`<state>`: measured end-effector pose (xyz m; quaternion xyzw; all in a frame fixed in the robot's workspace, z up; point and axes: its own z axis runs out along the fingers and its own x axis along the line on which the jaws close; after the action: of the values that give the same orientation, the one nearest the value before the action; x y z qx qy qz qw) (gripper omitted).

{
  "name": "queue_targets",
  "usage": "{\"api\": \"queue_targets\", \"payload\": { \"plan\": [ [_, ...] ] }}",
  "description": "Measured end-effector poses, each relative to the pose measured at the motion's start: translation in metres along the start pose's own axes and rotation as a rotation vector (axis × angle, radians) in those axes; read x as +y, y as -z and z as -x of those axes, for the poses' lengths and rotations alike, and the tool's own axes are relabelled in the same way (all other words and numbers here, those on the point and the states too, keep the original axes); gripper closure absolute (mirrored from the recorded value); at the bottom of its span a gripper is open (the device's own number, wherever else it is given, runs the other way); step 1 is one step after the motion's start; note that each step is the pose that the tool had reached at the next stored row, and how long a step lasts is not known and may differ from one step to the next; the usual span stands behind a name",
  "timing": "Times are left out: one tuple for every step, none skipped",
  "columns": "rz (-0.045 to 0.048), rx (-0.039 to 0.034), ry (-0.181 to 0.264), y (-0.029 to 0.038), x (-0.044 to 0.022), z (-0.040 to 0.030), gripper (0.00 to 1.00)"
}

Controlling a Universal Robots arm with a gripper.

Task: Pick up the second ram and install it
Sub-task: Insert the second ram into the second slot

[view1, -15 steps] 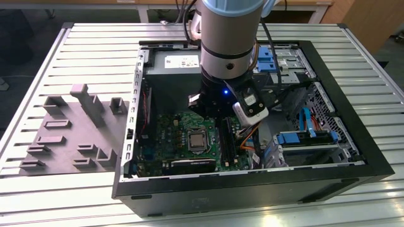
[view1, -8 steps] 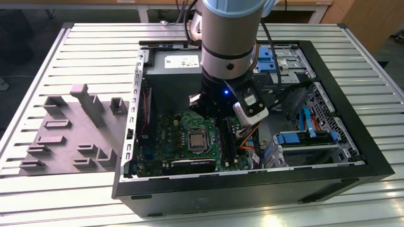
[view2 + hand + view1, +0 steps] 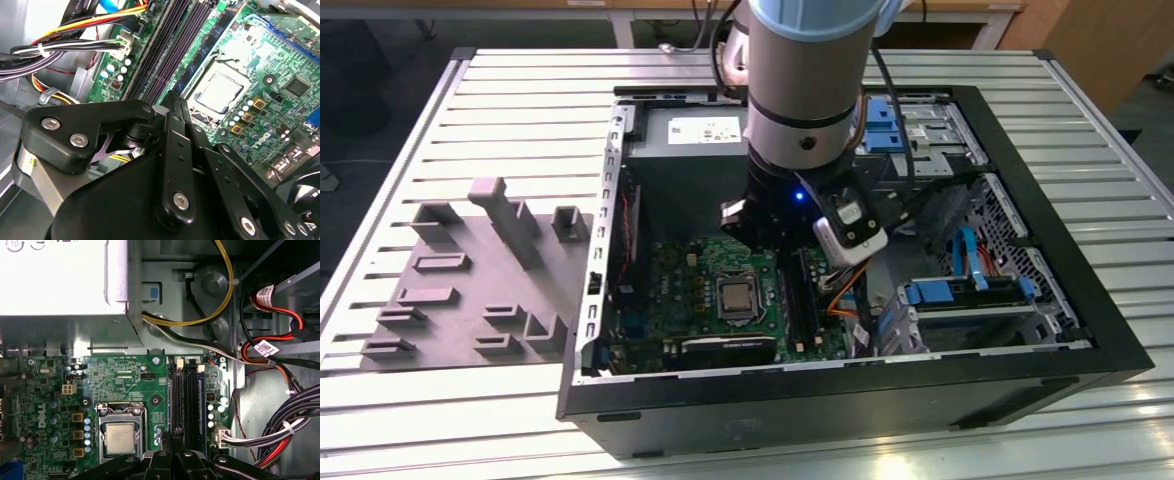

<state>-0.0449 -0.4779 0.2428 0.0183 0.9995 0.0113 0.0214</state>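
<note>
**A:** Starting at the exterior view's left, what lies on the ribbed metal worktop (image 3: 720, 70)?

**B:** A pale grey moulded tray with upright blocks (image 3: 467, 290). Just beside it is the open black computer case (image 3: 854, 400).

**A:** And inside the case?

**B:** A green motherboard (image 3: 680, 290) with the square silver processor chip (image 3: 738, 297) in its socket. To the right of that chip, the arm's black gripper (image 3: 787, 235) reaches down into the case, and the arm's body hides the board behind it.

**A:** How do its fingers stand?

**B:** In both wrist views the gripper (image 3: 172, 432) looks pressed together, its tips close above the dark memory slots. I cannot make out whether anything thin is pinched between them.

**A:** Where is the second ram?

**B:** In the first wrist view, the second ram (image 3: 176, 395) seems to stand in the slot in line with the tips. It is hard to tell apart from the dark slots beside it.

**A:** Further right?

**B:** A bundle of orange, red and black cables (image 3: 280, 435), then blue drive brackets (image 3: 961, 290), partly hidden by the case frame.
</note>
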Motion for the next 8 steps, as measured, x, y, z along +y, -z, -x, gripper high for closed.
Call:
{"api": "queue_targets", "payload": {
  "plan": [
    [-0.0001, 0.0000, 0.000, -0.0002, 0.0000, 0.0001, 0.89],
    [-0.0001, 0.0000, 0.000, -0.0003, 0.0000, 0.0001, 0.89],
    [0.0001, 0.0000, 0.000, -0.0006, 0.0001, 0.0001, 0.89],
    [0.0002, -0.0001, 0.000, -0.0010, 0.0001, 0.0001, 0.89],
    [0.0002, -0.0001, 0.000, -0.0014, 0.0001, 0.0002, 0.89],
    [0.0001, -0.0001, 0.000, -0.0017, 0.0001, 0.0001, 0.89],
    [0.0001, -0.0001, 0.000, -0.0021, 0.0001, 0.0002, 0.89],
    [0.0001, 0.0000, 0.000, -0.0024, 0.0001, 0.0002, 0.89]
  ]
}}
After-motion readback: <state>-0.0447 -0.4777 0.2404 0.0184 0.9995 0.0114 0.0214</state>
